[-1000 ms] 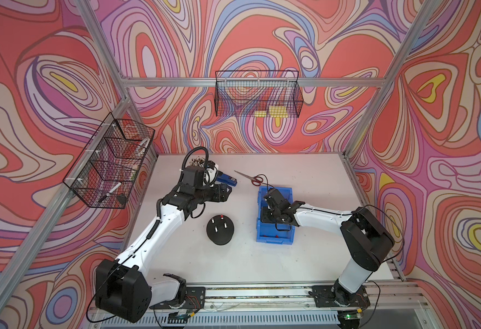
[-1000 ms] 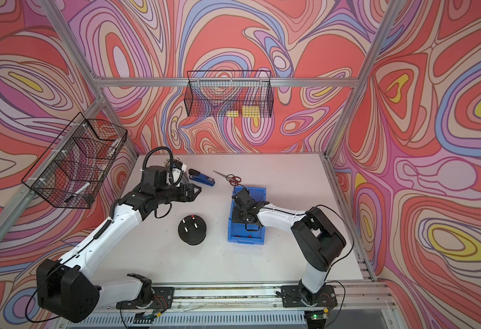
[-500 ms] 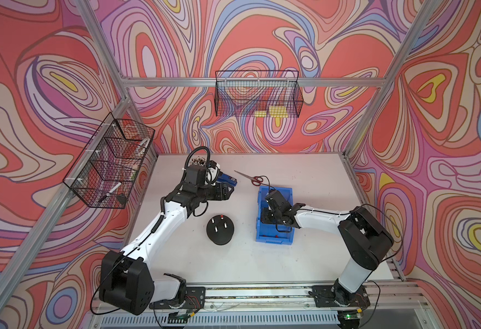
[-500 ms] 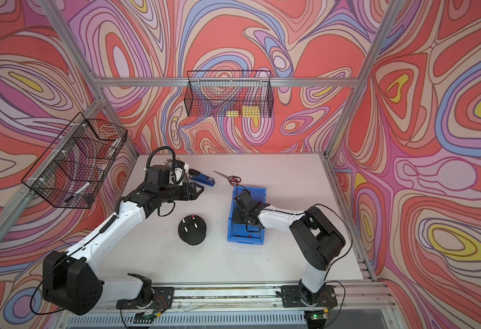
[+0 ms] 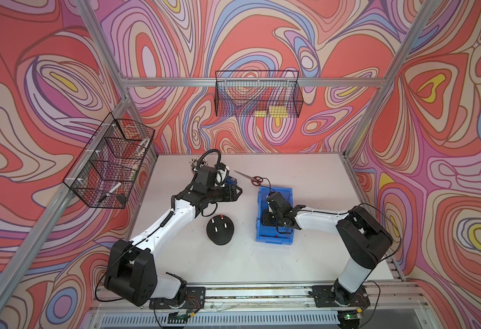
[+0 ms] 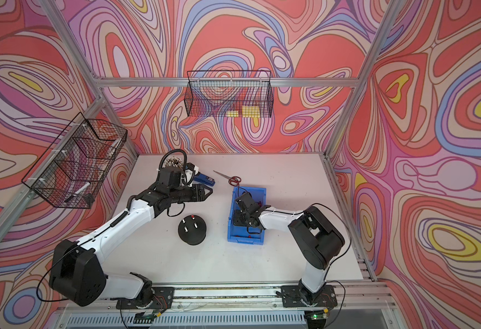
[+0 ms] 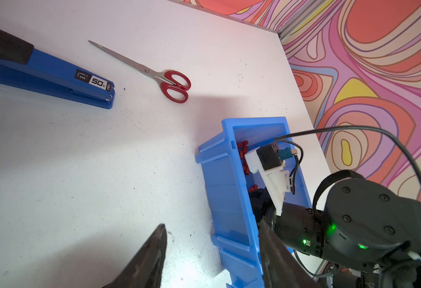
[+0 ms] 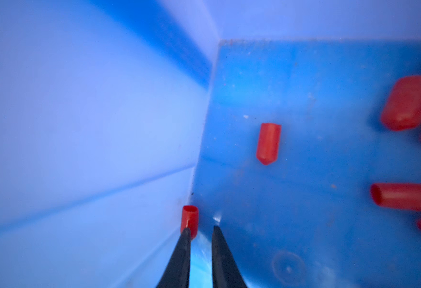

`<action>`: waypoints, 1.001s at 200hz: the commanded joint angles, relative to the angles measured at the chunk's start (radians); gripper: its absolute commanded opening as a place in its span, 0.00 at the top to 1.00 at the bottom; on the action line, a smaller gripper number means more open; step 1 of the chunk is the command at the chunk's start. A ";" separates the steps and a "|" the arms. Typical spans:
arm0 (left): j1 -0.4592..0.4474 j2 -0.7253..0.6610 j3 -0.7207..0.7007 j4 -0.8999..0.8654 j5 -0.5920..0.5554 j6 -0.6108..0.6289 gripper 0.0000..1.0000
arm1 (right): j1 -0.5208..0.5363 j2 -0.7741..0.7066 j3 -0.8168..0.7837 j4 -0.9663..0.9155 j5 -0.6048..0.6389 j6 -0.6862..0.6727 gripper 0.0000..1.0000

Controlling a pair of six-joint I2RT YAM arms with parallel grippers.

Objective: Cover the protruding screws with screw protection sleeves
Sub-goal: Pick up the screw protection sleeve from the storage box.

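Note:
A black round base [image 5: 220,232] [image 6: 192,232] stands mid-table with the protruding screws on it. Three silvery studs [image 5: 225,225] show bare, and one at the far side wears a red sleeve [image 5: 221,218]. The screw protection sleeves [image 8: 268,143] lie loose on the floor of the blue bin [image 5: 273,242]. My right gripper [image 8: 201,229] is down inside the bin, jaws a little apart. One sleeve [image 8: 190,219] leans on the bin wall at the tip of one finger, outside the gap. My left gripper [image 7: 212,224] [image 5: 237,192] hovers open and empty, left of the bin.
Red-handled scissors [image 5: 250,179] and a blue stapler [image 7: 47,74] lie behind the bin. A potted plant with small white flowers [image 5: 198,163] stands at the back left. Wire baskets [image 5: 108,168] hang on the left and back walls.
My left gripper has drifted right toward the bin and its jaws have narrowed. The right gripper has stayed inside the bin, shifting only slightly.

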 commanded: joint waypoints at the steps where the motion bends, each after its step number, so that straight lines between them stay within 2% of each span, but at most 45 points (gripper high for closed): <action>1: 0.001 0.007 0.001 0.034 -0.014 -0.018 0.41 | -0.004 0.012 -0.026 0.051 -0.027 -0.010 0.80; 36: -0.003 0.035 -0.002 0.063 0.033 -0.066 0.43 | -0.007 0.011 -0.031 0.062 -0.030 -0.021 0.80; 80: -0.019 0.063 -0.025 0.094 0.057 -0.123 0.53 | -0.008 -0.011 -0.044 0.073 -0.027 -0.026 0.79; 200: -0.044 0.100 -0.037 0.125 0.057 -0.159 0.54 | -0.007 -0.002 -0.026 0.070 -0.030 -0.038 0.76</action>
